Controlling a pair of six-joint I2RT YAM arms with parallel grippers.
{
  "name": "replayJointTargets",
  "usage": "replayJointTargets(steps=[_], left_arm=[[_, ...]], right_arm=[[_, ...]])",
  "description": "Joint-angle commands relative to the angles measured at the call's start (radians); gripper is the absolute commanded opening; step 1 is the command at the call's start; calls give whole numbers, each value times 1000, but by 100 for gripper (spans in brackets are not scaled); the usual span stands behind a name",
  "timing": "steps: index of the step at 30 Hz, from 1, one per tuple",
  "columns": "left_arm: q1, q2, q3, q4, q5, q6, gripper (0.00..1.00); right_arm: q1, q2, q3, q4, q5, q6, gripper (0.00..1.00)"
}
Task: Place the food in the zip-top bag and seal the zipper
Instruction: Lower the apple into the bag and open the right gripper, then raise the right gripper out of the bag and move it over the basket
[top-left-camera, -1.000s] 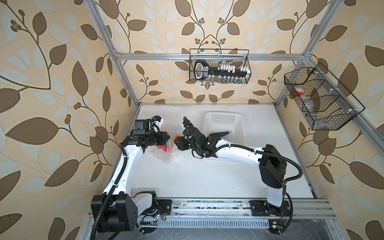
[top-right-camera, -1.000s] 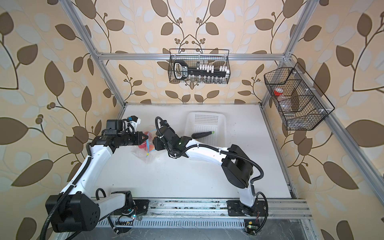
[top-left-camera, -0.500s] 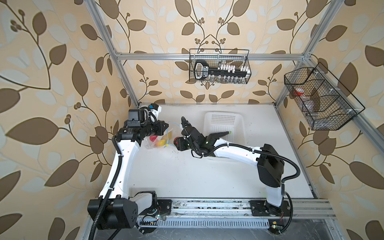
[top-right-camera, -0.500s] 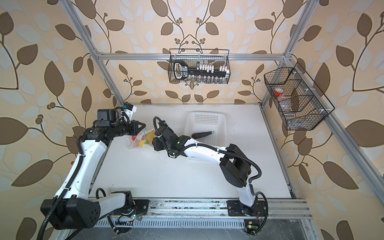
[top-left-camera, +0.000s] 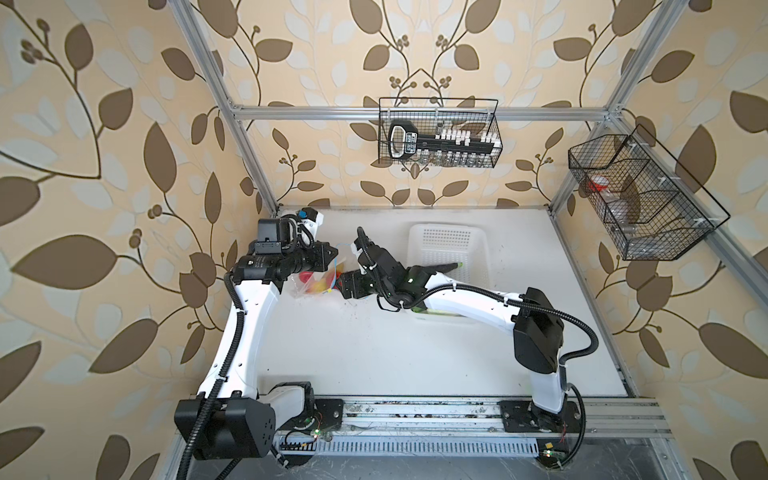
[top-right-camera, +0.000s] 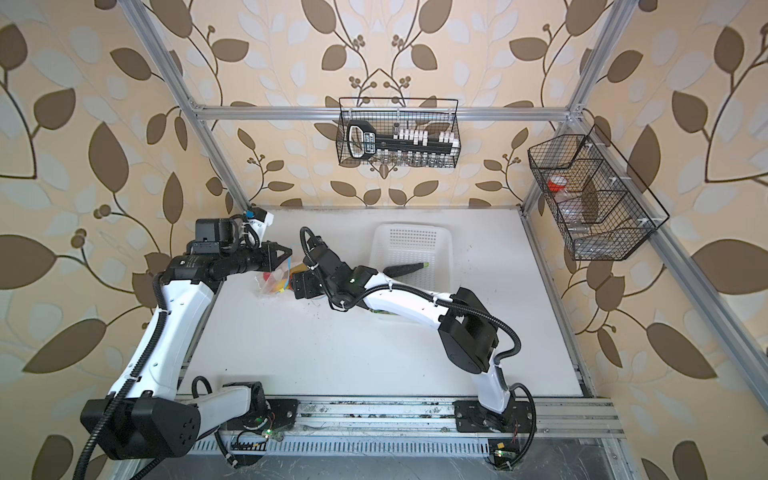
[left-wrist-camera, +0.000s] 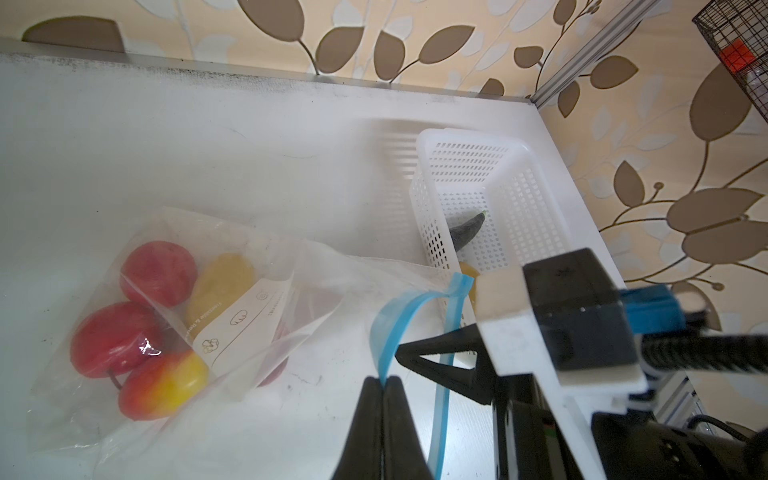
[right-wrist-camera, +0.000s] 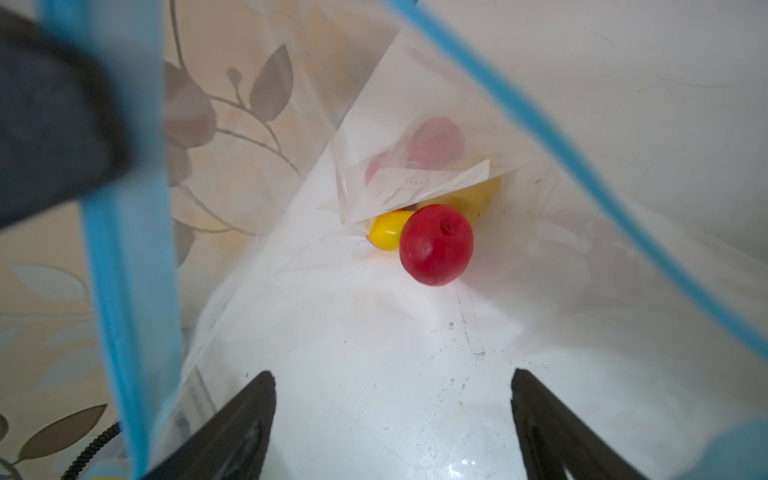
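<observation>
Lying on the table (top-left-camera: 374, 353) near its back left corner, the bag (left-wrist-camera: 104, 415) has its mouth raised and open. One side of the zipper (left-wrist-camera: 399, 316) is pinched between the closed jaws of the left gripper (left-wrist-camera: 384, 380), which holds the blue strip up off the table. Inside the bag lie red apples (left-wrist-camera: 116, 338), a potato (left-wrist-camera: 222, 278) and the red-yellow fruit (left-wrist-camera: 166, 384). In the right wrist view, one apple sits nearest the mouth. The right gripper (right-wrist-camera: 392, 374) reaches into that mouth, its jaws wide with nothing between them. The eggplant (left-wrist-camera: 467, 230) lies in the white basket (top-left-camera: 449, 232), which stands beyond the right arm, toward the back wall.
</observation>
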Motion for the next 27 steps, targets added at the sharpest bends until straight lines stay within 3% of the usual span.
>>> replayJointTargets(steps=[1,4,16,27], left_arm=[[-12,-32,-2,21,18,-6,0],[-12,-32,-9,24,14,-2,0],[-12,-35,-70,53,7,9,0],[-13,-32,-135,1,12,71,0]], right_arm=[[6,-82,-44,-3,25,-15,92],[5,-132,-84,0,35,-15,100],[2,-295,-209,-35,90,6,100],[-4,-366,-229,-267,283,143,100]])
